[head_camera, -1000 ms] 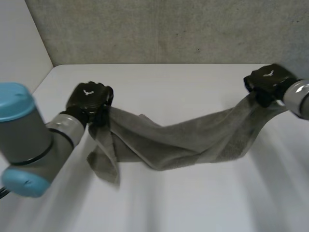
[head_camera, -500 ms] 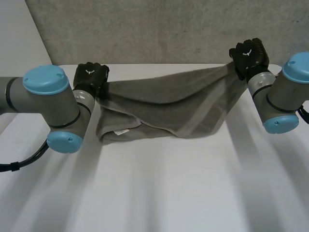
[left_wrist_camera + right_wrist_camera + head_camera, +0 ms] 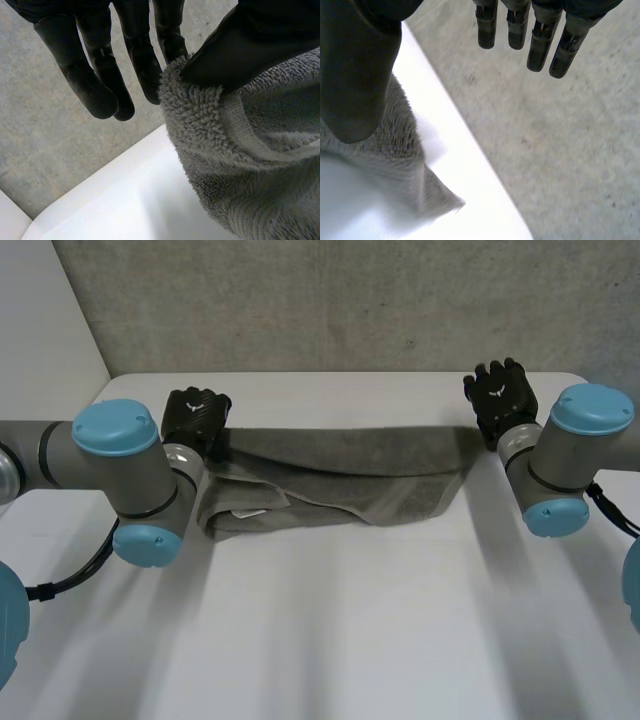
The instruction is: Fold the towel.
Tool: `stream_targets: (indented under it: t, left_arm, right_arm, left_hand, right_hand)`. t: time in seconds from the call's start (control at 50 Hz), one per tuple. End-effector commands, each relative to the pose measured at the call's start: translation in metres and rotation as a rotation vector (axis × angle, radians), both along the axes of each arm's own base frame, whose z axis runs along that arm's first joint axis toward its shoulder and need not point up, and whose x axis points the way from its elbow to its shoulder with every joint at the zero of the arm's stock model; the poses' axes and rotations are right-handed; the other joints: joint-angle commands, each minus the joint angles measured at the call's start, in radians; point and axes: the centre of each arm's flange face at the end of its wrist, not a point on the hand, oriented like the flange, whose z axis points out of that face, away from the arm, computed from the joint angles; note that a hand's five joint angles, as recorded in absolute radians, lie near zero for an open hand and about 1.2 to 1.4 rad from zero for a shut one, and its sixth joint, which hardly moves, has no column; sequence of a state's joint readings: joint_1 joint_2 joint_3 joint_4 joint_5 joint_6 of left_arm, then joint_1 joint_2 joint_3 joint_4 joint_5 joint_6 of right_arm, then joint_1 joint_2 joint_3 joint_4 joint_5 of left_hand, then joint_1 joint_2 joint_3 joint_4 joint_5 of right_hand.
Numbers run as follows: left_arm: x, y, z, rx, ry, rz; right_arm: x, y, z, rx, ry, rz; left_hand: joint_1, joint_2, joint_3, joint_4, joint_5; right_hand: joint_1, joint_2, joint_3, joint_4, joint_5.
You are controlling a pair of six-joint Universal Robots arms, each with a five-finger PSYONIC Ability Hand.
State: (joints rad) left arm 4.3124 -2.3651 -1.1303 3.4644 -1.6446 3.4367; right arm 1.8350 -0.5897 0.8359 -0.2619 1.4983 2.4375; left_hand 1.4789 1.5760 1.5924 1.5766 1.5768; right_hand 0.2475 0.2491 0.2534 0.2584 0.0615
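A grey towel [image 3: 340, 475] lies folded in a long band across the far part of the white table [image 3: 330, 620]. My left hand [image 3: 195, 418] is at its far left corner. In the left wrist view the thumb [image 3: 250, 45] pinches the towel's edge [image 3: 240, 165] against a finger, while the other fingers stay straight. My right hand [image 3: 500, 400] hovers at the far right corner with its fingers spread. In the right wrist view the fingers [image 3: 540, 45] are straight and the thumb [image 3: 355, 65] stands apart above the loose towel corner [image 3: 385, 170], holding nothing.
A grey concrete wall [image 3: 330, 300] rises just behind the table's far edge, close to both hands. Both arms reach in from the sides, elbows at the towel's ends. Bare table stretches in front of the towel.
Both hands carried the towel toward the far edge and lowered it onto the table, folding it over itself. The right hand has opened and let go of its corner.
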Motion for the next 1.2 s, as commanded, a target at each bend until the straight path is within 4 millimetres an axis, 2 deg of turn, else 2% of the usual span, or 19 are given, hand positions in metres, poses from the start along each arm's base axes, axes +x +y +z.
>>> stream_targets:
  t: [0.02, 0.04, 0.06, 0.08, 0.1, 0.14, 0.16, 0.2, 0.32, 0.36, 0.44, 0.52, 0.54, 0.58, 0.68, 0.74, 0.9, 1.02, 1.2]
  left_arm:
    - [0.001, 0.004, -0.004, 0.017, -0.007, 0.004]
    - [0.002, 0.004, -0.003, 0.019, -0.006, 0.007]
    - [0.002, 0.004, -0.003, 0.019, -0.006, 0.007]
    - [0.003, 0.005, -0.002, 0.019, -0.006, 0.007]
    - [0.003, 0.005, -0.001, 0.019, -0.006, 0.007]
    - [0.004, 0.008, 0.001, 0.021, -0.007, 0.007]
    - [0.004, 0.008, 0.001, 0.022, -0.007, 0.007]
    - [0.006, 0.012, 0.004, 0.025, -0.007, 0.007]
    - [0.008, 0.018, 0.007, 0.03, -0.009, 0.006]
    - [0.01, 0.023, 0.009, 0.036, -0.008, 0.006]
    - [0.011, 0.028, 0.012, 0.04, -0.006, 0.001]
    - [0.013, 0.036, 0.015, 0.046, -0.006, -0.003]
    - [0.013, 0.036, 0.015, 0.046, -0.006, -0.003]
    - [0.011, 0.04, 0.017, 0.046, -0.006, -0.011]
    - [0.011, 0.043, 0.02, 0.045, -0.004, -0.014]
    - [0.012, 0.045, 0.021, 0.045, -0.004, -0.015]
    - [0.012, 0.046, 0.021, 0.047, -0.005, -0.017]
    - [0.01, 0.048, 0.021, 0.045, -0.004, -0.021]
    - [0.01, 0.05, 0.023, 0.046, -0.003, -0.023]
  right_arm:
    - [-0.009, 0.02, -0.005, 0.117, 0.058, -0.066]
    - [-0.007, 0.032, 0.004, 0.13, 0.059, -0.046]
    - [-0.007, 0.032, 0.004, 0.13, 0.059, -0.046]
    - [-0.002, 0.047, 0.016, 0.136, 0.053, -0.01]
    - [-0.002, 0.047, 0.016, 0.136, 0.053, -0.009]
    - [0.012, 0.077, 0.029, 0.165, 0.017, 0.076]
    - [0.012, 0.077, 0.029, 0.165, 0.017, 0.077]
    - [0.022, 0.101, 0.03, 0.234, -0.063, 0.135]
    - [0.034, 0.126, 0.025, 0.396, -0.195, 0.198]
    - [0.041, 0.135, 0.022, 0.485, -0.264, 0.252]
    - [0.049, 0.14, 0.015, 0.527, -0.293, 0.291]
    - [0.065, 0.14, -0.012, 0.562, -0.292, 0.313]
    - [0.065, 0.14, -0.012, 0.562, -0.292, 0.313]
    - [0.073, 0.141, -0.025, 0.571, -0.285, 0.329]
    - [0.079, 0.14, -0.04, 0.578, -0.282, 0.336]
    - [0.084, 0.142, -0.043, 0.571, -0.281, 0.347]
    - [0.084, 0.134, -0.042, 0.514, -0.283, 0.308]
    - [0.084, 0.131, -0.038, 0.483, -0.287, 0.31]
    - [0.086, 0.128, -0.045, 0.474, -0.284, 0.311]
  left_hand:
    - [-0.083, -0.18, -0.196, -0.18, -0.355]
    - [-0.083, -0.18, -0.196, -0.18, -0.355]
    - [-0.083, -0.18, -0.196, -0.18, -0.355]
    - [-0.083, -0.18, -0.196, -0.18, -0.355]
    - [-0.083, -0.18, -0.196, -0.18, -0.355]
    - [-0.083, -0.18, -0.196, -0.18, -0.355]
    - [-0.083, -0.18, -0.196, -0.18, -0.355]
    - [-0.083, -0.18, -0.196, -0.18, -0.355]
    - [-0.083, -0.18, -0.196, -0.18, -0.355]
    - [-0.083, -0.18, -0.196, -0.18, -0.355]
    - [-0.083, -0.18, -0.196, -0.18, -0.355]
    - [-0.083, -0.18, -0.196, -0.18, -0.355]
    - [-0.083, -0.18, -0.196, -0.18, -0.355]
    - [-0.083, -0.18, -0.196, -0.18, -0.355]
    - [-0.083, -0.18, -0.196, -0.18, -0.355]
    - [-0.083, -0.18, -0.196, -0.18, -0.355]
    - [-0.083, -0.18, -0.196, -0.18, -0.355]
    - [-0.083, -0.18, -0.196, -0.18, -0.355]
    - [-0.083, -0.18, -0.196, -0.18, -0.355]
  right_hand:
    - [-0.073, -0.075, -0.079, -0.084, -0.062]
    - [-0.073, -0.075, -0.079, -0.084, -0.062]
    - [-0.073, -0.075, -0.079, -0.084, -0.062]
    - [-0.073, -0.075, -0.079, -0.084, -0.062]
    - [-0.073, -0.075, -0.079, -0.084, -0.062]
    - [-0.073, -0.075, -0.079, -0.084, -0.062]
    - [-0.073, -0.075, -0.079, -0.084, -0.062]
    - [-0.073, -0.075, -0.079, -0.084, -0.062]
    - [-0.06, -0.061, -0.066, -0.071, -0.048]
    - [0.083, 0.082, 0.078, 0.073, 0.095]
    - [0.093, 0.091, 0.087, 0.082, 0.104]
    - [0.122, 0.12, 0.116, 0.111, 0.133]
    - [0.122, 0.121, 0.116, 0.111, 0.134]
    - [0.233, 0.232, 0.227, 0.222, 0.245]
    - [0.4, 0.399, 0.395, 0.39, 0.412]
    - [0.521, 0.52, 0.515, 0.51, 0.533]
    - [0.647, 0.646, 0.641, 0.637, 0.659]
    - [0.668, 0.667, 0.662, 0.657, 0.68]
    - [0.668, 0.667, 0.662, 0.657, 0.68]
